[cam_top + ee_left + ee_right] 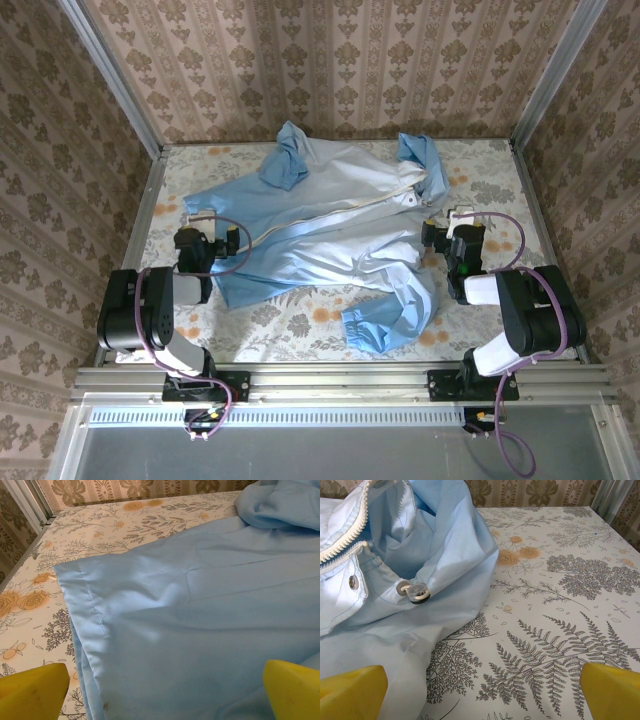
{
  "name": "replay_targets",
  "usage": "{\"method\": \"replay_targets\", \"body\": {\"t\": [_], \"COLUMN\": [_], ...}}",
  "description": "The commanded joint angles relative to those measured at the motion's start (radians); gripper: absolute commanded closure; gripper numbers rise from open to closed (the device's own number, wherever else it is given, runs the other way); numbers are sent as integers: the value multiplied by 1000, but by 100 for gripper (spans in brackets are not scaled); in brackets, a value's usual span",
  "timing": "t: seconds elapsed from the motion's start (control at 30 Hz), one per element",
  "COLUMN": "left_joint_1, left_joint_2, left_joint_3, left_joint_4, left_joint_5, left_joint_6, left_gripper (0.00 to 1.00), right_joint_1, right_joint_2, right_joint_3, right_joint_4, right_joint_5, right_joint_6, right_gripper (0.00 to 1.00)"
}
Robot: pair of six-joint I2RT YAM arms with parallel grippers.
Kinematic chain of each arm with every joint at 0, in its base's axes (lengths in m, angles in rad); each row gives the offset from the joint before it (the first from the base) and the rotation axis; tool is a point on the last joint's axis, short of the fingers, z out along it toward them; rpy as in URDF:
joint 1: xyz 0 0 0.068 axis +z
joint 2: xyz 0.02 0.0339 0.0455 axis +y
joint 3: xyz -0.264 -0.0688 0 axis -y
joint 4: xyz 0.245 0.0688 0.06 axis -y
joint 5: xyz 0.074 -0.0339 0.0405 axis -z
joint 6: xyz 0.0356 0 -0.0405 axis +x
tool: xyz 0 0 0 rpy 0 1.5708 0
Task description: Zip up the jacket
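Jacket (320, 225) lies crumpled across the middle of the floral counter (490, 180), its zipper (330, 212) running left to right, tooth rows apart at the collar. Left pincer (203, 214) hovers at the jacket's left hem, fingers wide apart, gripping nothing. Right pincer (458, 214) sits beside the collar at the right, fingers likewise wide apart, gripping nothing

jacket (320, 225) blocks centre, table (492, 185) edges (probably) free except the back one
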State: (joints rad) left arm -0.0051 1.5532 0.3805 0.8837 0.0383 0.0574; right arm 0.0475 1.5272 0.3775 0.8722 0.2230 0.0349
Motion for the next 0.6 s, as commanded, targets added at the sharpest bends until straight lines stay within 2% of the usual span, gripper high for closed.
{"method": "replay_targets", "body": {"t": [0.0, 0.2, 0.27, 0.43, 0.57], "left_joint_1": [8, 12, 13, 12, 18], "left_joint_2": [-2, -7, -41, -167, -247], "left_joint_3": [19, 12, 7, 9, 90], "left_joint_4": [11, 20, 2, -121, -362], "left_joint_5": [19, -11, -14, -43, -96], "left_joint_6": [4, -12, -18, -30, -110], "left_gripper": [0, 0, 0, 0, 0], "right_joint_1": [0, 0, 0, 1, 4], "right_joint_2": [4, -1, -33, -160, -225], "right_joint_3": [18, 16, 32, 124, 243], "right_joint_4": [4, 9, -46, -317, -560], "right_joint_5": [-13, -12, -14, -9, -24], "right_joint_6": [17, 15, 16, 24, 97], "right_gripper": [0, 0, 0, 0, 0]}}
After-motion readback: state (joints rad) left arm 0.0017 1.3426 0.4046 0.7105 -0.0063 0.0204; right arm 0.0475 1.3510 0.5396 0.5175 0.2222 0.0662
